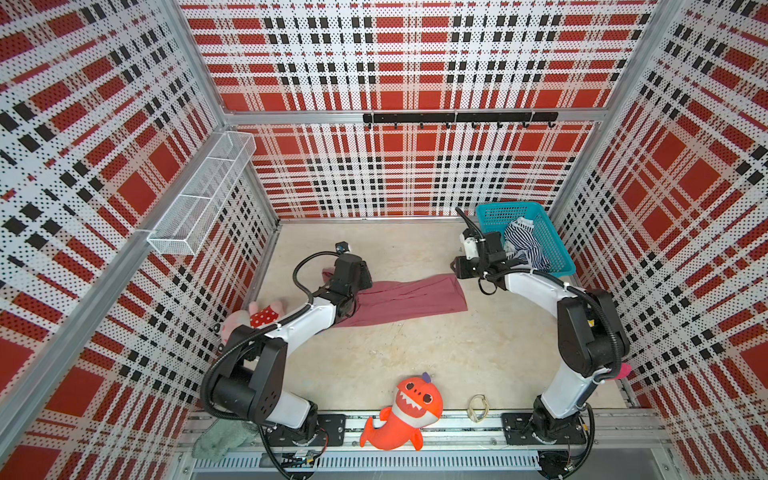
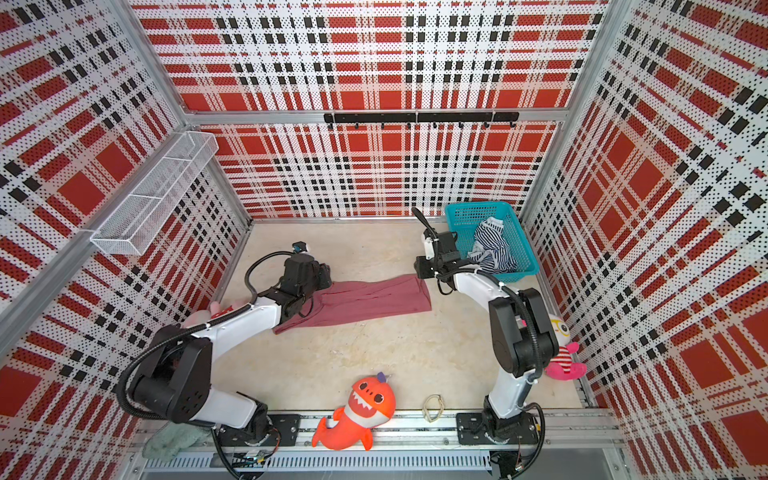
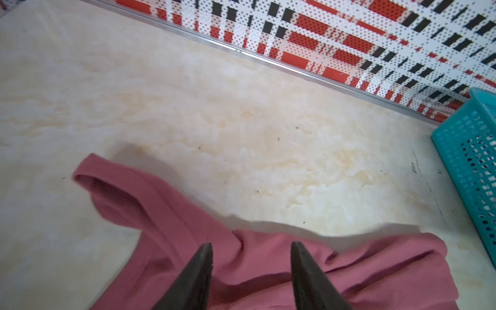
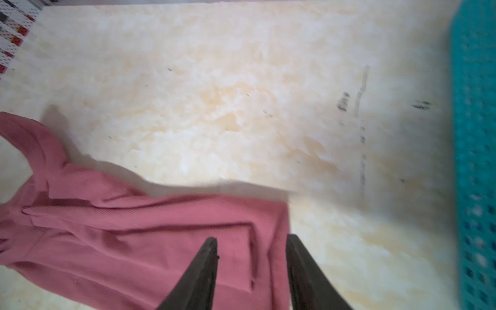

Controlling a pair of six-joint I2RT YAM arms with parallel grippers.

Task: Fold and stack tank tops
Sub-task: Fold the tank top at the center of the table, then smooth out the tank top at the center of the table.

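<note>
I see the maroon-pink tank top [image 1: 399,301] lying in a long, loosely creased band across the table [image 1: 415,365], nearer its far edge than its near one, with the straps toward the left edge and the hem toward the right. My left gripper [image 3: 251,243] hangs over the strap end, jaws apart with nothing between them. My right gripper [image 4: 251,237] hangs over the hem end, likewise parted and empty. I cannot tell whether either tip touches the cloth. The striped tank top [image 1: 525,245] sits bunched inside the teal basket [image 1: 509,206] at the table's far right corner.
</note>
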